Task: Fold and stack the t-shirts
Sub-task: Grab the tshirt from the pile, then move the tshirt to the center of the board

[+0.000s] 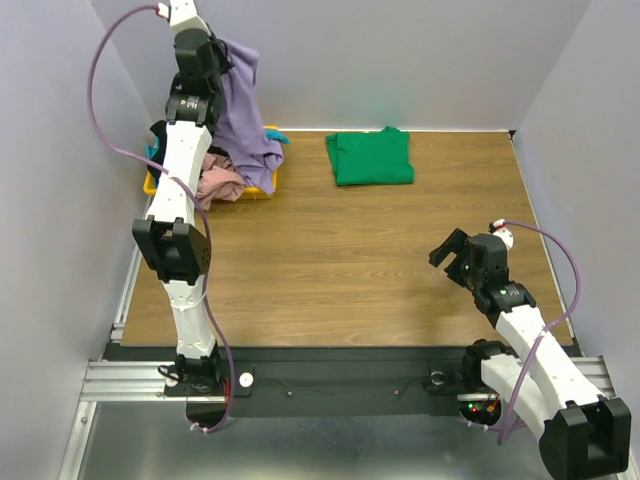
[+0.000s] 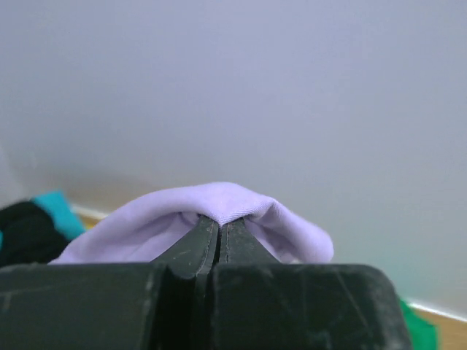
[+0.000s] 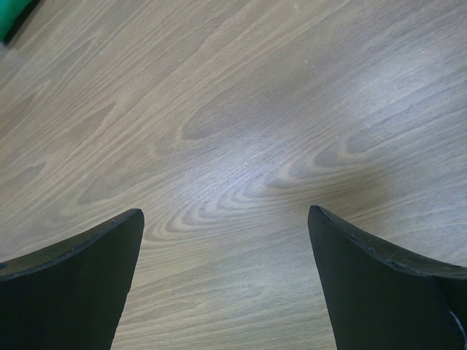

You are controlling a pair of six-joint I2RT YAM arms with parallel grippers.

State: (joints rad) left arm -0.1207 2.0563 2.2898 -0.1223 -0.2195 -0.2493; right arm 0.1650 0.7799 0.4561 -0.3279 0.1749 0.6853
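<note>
My left gripper (image 1: 222, 48) is raised high at the back left and is shut on the lavender purple t-shirt (image 1: 243, 115), which hangs down from it over the yellow tray (image 1: 262, 189). In the left wrist view the purple cloth (image 2: 226, 205) bulges over the closed fingertips (image 2: 206, 235). A green t-shirt (image 1: 370, 158) lies folded on the table at the back centre. The dusty pink shirt (image 1: 220, 184), the black one (image 1: 158, 132) and a bit of teal (image 1: 277, 137) lie in the tray. My right gripper (image 1: 450, 253) is open and empty above bare wood (image 3: 233, 146).
The wooden table (image 1: 340, 270) is walled in at left, back and right. The yellow tray stands at the back left corner. A green edge shows in the right wrist view's top left corner (image 3: 14, 22).
</note>
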